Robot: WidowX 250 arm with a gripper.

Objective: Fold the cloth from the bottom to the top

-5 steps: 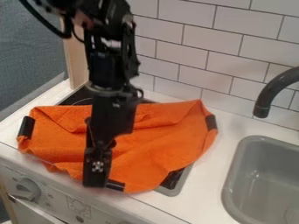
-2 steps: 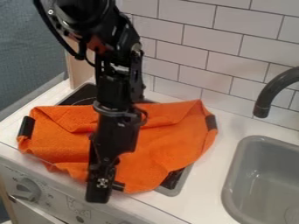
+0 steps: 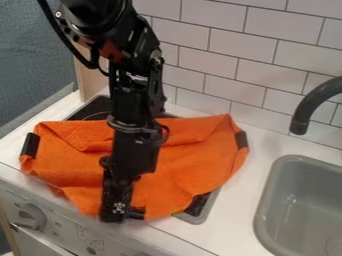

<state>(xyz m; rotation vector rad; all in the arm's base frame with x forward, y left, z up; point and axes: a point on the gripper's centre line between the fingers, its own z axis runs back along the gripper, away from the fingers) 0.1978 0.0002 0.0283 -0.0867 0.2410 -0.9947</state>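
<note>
Can't tell if the pincer (image 3: 117, 214) is pinching anything tbh; a shallow bite could drop the cloth (image 3: 187, 165) right beside it.

Sink (image 3: 300, 192), grey, right. Faucet (image 3: 310, 105), black, curved. Wall (image 3: 227, 47), white tile. Countertop (image 3: 267, 145), white. Stovetop (image 3: 95, 108), dark. Knob (image 3: 29, 215), front left.
</note>
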